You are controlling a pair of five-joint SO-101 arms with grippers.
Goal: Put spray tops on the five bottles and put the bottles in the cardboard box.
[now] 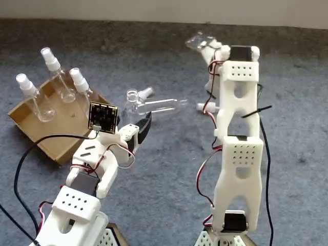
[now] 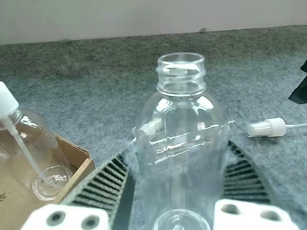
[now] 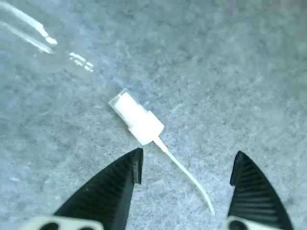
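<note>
**L tool** (image 2: 178, 160): closed on uncapped bottle (image 2: 181, 110). Jaws sit on both sides of the lower body; bottle upright, neck open, threads showing. High view puts it just beside the corner of the cardboard box (image 1: 64, 123). Box holds 3 capped bottles (image 1: 59, 82), all upright w/ white tops on.

**R tool** (image 3: 188, 153): open, jaws wide, gripping nothing. Hovers over spray top (image 3: 136, 122), which lies flat on the grey carpeted surface (image 3: 249, 72) w/ its dip tube trailing toward the jaws. No contact that I can see.

**Other parts:** 2nd spray top (image 1: 146, 93) lies just behind the held bottle. Lying bottle (image 1: 164, 106) is on its side betw. the arms, no top.

**Progress (est.):** 3 of 5 done; 2 bottles + 2 tops left.

**Handling (judgement):**
- Bottle: thin clear plastic, empty, so very light. Smooth wall, prob. slippery, and will flex if squeezed hard.
  - Low grip on the body looks right: stable, and the neck stays free.
- Spray top: small and light w/ a rigid head; tube is thin + bendy.
  - Take it across the white collar, not by the tube.
  - Tube has to enter the neck first, so alignment is tight.

**Risks:**
- Top may roll or skid on the carpet as the jaws close.
- Tube may catch the rim.
- Bottle may twist in the grip when the top is pressed on.
</note>
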